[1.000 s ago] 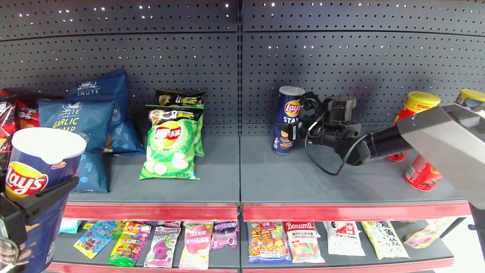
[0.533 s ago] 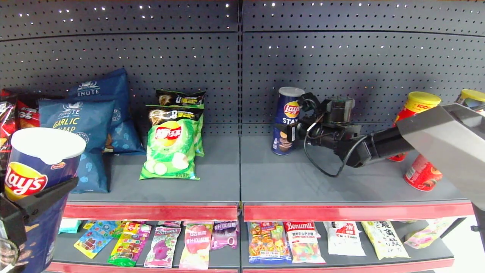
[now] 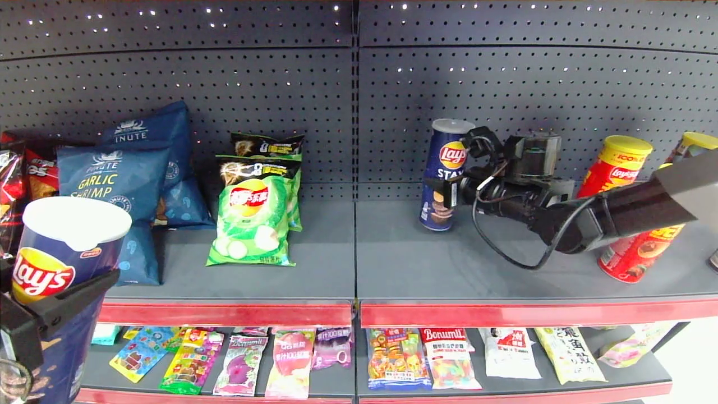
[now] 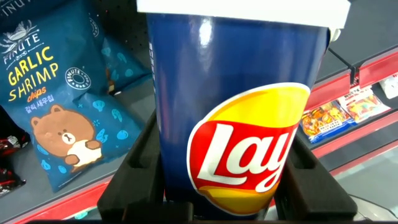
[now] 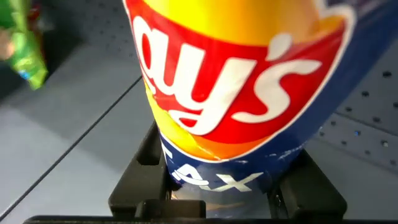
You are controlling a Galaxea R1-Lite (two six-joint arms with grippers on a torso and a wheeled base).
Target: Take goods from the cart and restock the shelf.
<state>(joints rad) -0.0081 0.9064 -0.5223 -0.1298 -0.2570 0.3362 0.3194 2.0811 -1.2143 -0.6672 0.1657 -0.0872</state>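
Dark pegboard [image 3: 224, 73] behind tall navy chip can [image 3: 449, 154], white lid

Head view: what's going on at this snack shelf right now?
The robot is restocking. Its right gripper is shut on a tall blue crisp can with a white lid, held upright near the back of the grey upper shelf, beside red yellow-lidded cans. Its left gripper is shut on a second blue white-lidded can, held low in front of the shelf's left end, not yet placed.
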